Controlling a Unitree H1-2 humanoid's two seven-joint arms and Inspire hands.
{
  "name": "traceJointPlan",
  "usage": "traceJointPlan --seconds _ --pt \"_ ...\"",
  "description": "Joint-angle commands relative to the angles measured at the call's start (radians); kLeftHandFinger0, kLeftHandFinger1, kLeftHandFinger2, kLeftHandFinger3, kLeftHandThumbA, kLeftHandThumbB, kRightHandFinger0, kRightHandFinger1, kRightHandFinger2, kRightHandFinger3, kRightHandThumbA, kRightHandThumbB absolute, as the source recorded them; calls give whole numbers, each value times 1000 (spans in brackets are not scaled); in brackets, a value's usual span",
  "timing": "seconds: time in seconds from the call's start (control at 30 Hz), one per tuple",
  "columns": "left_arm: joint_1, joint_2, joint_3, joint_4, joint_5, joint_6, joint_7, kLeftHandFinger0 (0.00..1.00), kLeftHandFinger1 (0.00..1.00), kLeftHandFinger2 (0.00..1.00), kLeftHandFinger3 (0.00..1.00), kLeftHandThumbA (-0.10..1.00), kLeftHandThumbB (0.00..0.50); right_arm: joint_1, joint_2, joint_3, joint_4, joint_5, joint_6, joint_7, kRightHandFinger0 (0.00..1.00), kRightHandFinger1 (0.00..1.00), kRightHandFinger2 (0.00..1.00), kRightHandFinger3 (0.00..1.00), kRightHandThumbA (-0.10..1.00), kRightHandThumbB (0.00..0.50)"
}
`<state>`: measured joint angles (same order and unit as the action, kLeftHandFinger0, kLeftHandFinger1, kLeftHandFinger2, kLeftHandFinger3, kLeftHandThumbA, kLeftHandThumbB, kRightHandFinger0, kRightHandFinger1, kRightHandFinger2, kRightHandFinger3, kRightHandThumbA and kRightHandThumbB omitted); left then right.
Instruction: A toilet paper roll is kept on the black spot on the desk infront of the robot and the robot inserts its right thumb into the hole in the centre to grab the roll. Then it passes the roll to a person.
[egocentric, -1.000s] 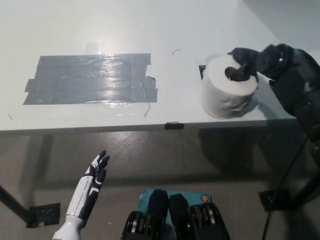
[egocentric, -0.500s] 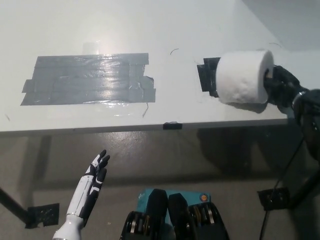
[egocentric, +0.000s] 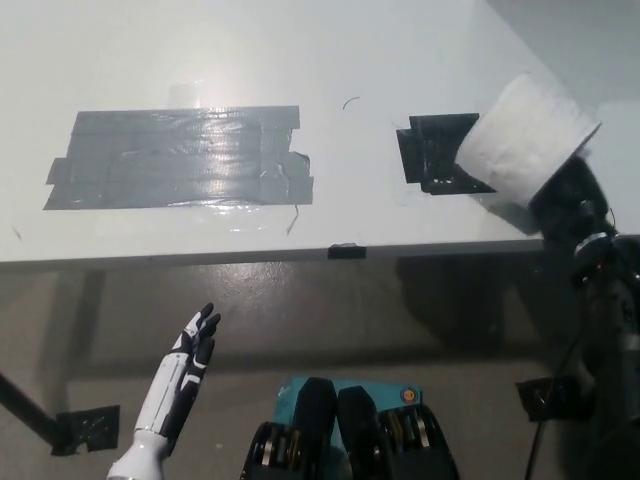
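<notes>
The white toilet paper roll (egocentric: 525, 135) hangs tilted in the air above the desk's right end. My black right hand (egocentric: 572, 205) is shut on it from below and behind, mostly hidden by the roll. The black spot (egocentric: 432, 152) on the white desk (egocentric: 300, 60) lies uncovered just left of the roll. My white left hand (egocentric: 185, 365) rests low at the lower left, below the desk's front edge, fingers apart and holding nothing.
A wide patch of grey tape (egocentric: 180, 158) covers the desk's left half. A small dark tab (egocentric: 348, 251) sits on the front edge. Dark desk legs and floor show below the edge.
The right hand has lifted the roll off the black spot and tipped it up and to the right, baring the spot. The left hand stays put.
</notes>
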<state>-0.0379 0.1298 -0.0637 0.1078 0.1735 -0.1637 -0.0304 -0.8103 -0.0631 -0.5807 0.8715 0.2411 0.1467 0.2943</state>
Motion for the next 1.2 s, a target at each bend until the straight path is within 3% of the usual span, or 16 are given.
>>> traceJointPlan --seconds 0.0,0.1,0.2,0.33,0.4,0.5,0.6,0.8,1.03,1.17 --pt "-45 7 1 -14 8 -32 6 1000 1000 1000 1000 1000 94 -33 36 -8 -156 169 161 11 0 331 759 870 -100 137" --pt "-75 9 3 -9 3 -30 3 1000 1000 1000 1000 1000 93 -53 57 5 -281 209 232 -14 0 337 767 863 -100 145" --pt "-101 16 3 1 3 -26 -3 1000 1000 1000 1000 1000 99 -64 70 12 -370 242 287 -34 0 334 782 933 -100 105" --pt "-129 14 -1 8 8 -15 -2 1000 1000 1000 1000 1000 99 -67 69 31 -436 254 309 -47 0 344 808 975 -100 106" --pt "-135 13 0 7 5 -12 -3 1000 1000 1000 1000 1000 103 -67 68 46 -449 249 309 -53 0 353 785 902 -100 119" --pt "-136 14 0 3 7 -9 -2 1000 1000 1000 1000 1000 114 -67 68 57 -448 261 307 -53 0 349 751 886 -100 110" --pt "-145 14 1 3 0 -4 -7 1000 1000 1000 1000 1000 136 -71 65 69 -452 270 313 -61 0 361 763 922 -100 96" --pt "-150 19 -2 1 6 -1 -10 1000 1000 1000 1000 1000 138 -72 60 92 -446 269 303 -76 0 370 756 926 -100 114" --pt "-149 19 -3 0 6 -12 -7 1000 1000 1000 1000 1000 119 -68 47 143 -423 232 267 -95 0 384 781 942 -100 105" --pt "-142 18 -6 3 12 -19 -4 1000 1000 1000 1000 1000 109 -83 19 192 -372 181 223 -115 0 474 872 960 -100 116"
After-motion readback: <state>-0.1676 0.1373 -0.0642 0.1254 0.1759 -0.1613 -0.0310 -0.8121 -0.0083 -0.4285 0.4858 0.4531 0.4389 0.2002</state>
